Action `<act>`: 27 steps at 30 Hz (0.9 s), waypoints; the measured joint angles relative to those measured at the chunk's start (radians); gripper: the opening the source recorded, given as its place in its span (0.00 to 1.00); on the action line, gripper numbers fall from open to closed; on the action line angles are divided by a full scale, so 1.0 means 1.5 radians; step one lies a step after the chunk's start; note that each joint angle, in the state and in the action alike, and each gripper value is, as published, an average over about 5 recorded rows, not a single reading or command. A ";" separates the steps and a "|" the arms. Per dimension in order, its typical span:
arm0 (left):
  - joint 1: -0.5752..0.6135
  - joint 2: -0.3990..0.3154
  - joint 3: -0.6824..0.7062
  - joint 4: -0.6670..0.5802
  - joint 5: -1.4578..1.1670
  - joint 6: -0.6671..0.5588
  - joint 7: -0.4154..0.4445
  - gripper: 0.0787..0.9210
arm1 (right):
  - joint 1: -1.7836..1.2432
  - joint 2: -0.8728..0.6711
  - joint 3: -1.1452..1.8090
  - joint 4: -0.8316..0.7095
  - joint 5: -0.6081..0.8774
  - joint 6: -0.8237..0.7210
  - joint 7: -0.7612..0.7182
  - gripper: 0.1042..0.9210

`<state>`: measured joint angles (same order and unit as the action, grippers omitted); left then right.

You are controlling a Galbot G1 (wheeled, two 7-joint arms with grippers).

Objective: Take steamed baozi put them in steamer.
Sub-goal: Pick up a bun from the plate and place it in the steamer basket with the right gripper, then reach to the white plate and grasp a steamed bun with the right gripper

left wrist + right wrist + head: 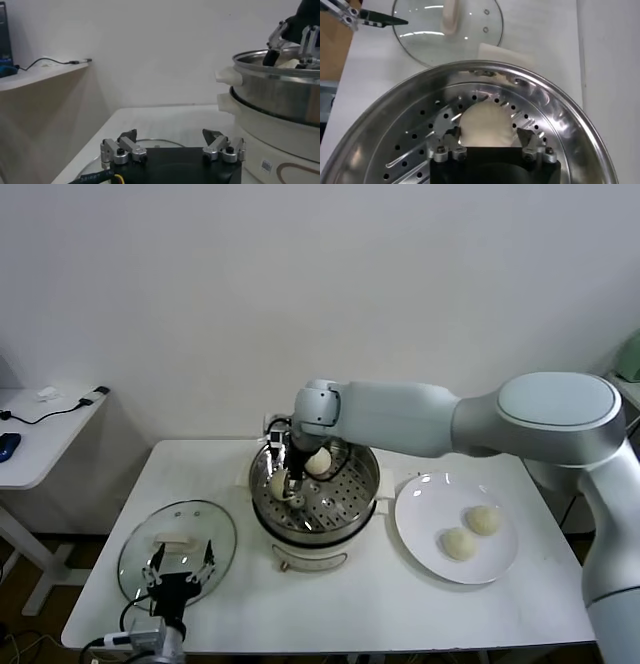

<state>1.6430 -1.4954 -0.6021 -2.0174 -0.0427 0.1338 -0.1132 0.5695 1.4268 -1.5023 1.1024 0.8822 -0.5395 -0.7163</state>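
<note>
The baozi [485,125] between my right jaws sits on the perforated floor of the steamer [362,484], at its left side. A second bun [319,462] lies further back in the basket, and two more wait on the white plate [420,534] to the right: one nearer [459,543], one a little farther [483,519], just beside each other. My right gripper [487,136] reaches down into the basket with its jaws standing wide, one on each side of the bun and not pressing it, so I judge it is let go and resting on the steel. These buns look soft, light and easily dented, perhaps a bit tacky; I would take each across its widest middle, low on the dome, with gentle pressure only. My left gripper [181,574] hovers idle at the near left corner of the surface, jaws wide and holding nothing, over the glass lid [140,549] lying flat there.
</note>
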 measured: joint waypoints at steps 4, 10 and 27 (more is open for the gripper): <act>0.000 0.000 0.000 0.000 0.000 0.000 0.000 0.88 | 0.031 -0.022 -0.002 0.012 -0.013 0.032 -0.037 0.88; -0.003 -0.001 0.001 0.001 0.000 0.002 0.000 0.88 | 0.110 -0.100 -0.018 0.045 -0.032 0.099 -0.120 0.88; -0.011 -0.001 -0.010 0.011 0.002 0.000 0.002 0.88 | 0.154 -0.432 -0.112 0.184 -0.178 0.172 -0.206 0.88</act>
<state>1.6264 -1.4965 -0.6166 -2.0015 -0.0398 0.1344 -0.1096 0.8000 0.7786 -1.6703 1.3784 0.6155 -0.2822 -1.0256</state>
